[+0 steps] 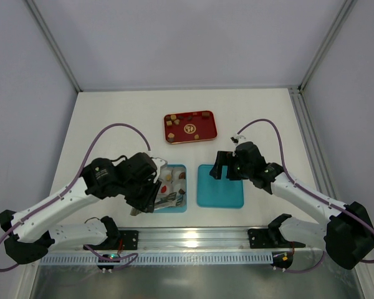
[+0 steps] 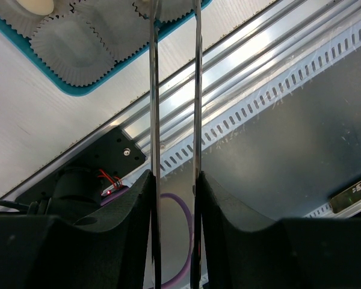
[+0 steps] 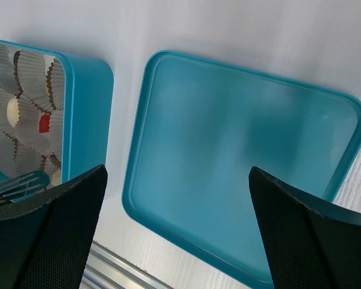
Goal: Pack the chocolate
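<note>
Closest to my left wrist lens, the left gripper (image 2: pixel 174 174) is clamped on thin metal tongs (image 2: pixel 154 90), fingers pressed against both blades. The tips run out of view, so I cannot tell whether they carry a piece. It hangs over the teal box (image 1: pixel 182 167) of white paper cups (image 2: pixel 72 39), where some of the chocolate (image 3: pixel 44 123) already sits. More pieces wait on the red tray (image 1: pixel 215 128) farther back on the desk (image 1: pixel 112 118). The teal lid (image 3: pixel 240 150) lies just beside the box, the right gripper (image 3: pixel 177 173) spread wide above it, holding nothing. I judge we are mid-filling: next I must reach to the tray, pinch one small piece gently, and carry it to an empty cup.
</note>
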Robot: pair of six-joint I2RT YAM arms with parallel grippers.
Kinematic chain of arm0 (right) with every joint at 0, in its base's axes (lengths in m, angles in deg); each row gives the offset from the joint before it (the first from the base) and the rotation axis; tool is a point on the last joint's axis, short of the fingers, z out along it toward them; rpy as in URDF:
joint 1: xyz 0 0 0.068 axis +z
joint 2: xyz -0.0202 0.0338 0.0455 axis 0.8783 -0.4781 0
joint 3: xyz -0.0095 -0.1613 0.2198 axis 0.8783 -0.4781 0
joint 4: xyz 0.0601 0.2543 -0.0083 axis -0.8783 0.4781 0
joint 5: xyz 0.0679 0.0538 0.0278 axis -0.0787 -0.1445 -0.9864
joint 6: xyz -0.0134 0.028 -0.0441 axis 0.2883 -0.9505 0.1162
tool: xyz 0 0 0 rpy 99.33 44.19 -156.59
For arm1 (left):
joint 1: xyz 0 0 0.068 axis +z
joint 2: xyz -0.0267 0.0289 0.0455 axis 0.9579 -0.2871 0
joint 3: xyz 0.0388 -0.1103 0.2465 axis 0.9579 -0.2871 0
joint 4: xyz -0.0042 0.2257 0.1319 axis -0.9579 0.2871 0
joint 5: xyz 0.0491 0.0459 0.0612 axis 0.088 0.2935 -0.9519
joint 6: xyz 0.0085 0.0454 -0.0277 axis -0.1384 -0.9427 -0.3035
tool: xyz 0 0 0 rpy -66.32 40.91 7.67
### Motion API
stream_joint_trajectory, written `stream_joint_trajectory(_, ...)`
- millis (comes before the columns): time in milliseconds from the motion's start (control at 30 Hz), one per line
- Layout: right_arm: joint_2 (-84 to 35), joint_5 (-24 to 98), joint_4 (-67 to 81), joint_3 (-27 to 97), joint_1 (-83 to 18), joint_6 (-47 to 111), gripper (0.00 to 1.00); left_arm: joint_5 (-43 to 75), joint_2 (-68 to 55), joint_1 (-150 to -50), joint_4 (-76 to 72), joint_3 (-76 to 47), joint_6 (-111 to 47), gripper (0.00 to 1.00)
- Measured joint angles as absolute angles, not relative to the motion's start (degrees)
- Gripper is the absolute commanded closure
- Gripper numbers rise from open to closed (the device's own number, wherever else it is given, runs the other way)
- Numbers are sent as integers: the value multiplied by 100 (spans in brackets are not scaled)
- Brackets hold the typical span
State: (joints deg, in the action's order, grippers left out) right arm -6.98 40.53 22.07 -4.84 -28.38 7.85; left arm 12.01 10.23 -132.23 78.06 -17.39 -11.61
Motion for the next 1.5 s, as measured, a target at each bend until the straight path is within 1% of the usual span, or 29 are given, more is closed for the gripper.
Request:
stream_joint_trajectory(300, -698, 4066, 2207, -482, -2838, 767, 0, 1201, 1014, -13223, 7808, -1713, -1161, 67)
stream_joint_trajectory(667, -698, 4066, 2209, -482, -2838, 767, 0, 1053, 1003, -13223, 7814, -1208, -1139, 70)
stream_joint_trajectory(767, -696, 4066, 2251, -455, -2838, 774, 0, 849, 929, -13230, 7817, -1003, -1102, 72)
stream_joint_trajectory(933, -613, 4066, 2323, -418, -2838, 824, 0, 194, 586, -13243, 7823, -465, -962, 68)
stream_joint_trajectory(1067, -411, 4064, 2410, -414, -2838, 861, 0, -405, 134, -13129, 7814, -21, -866, 68)
stream_joint_trajectory(1200, -228, 4060, 2471, -414, -2838, 877, 0, -696, -310, -12449, 7769, 269, -1008, 68)
stream_joint_trajectory(1400, 56, 3992, 2576, -414, -2838, 914, 0, -788, -905, -10587, 7714, 291, -1572, 69)
stream_joint_trajectory(1500, 231, 3939, 2657, -414, -2838, 955, 0, -685, -1302, -9759, 7360, 278, -1736, 69)
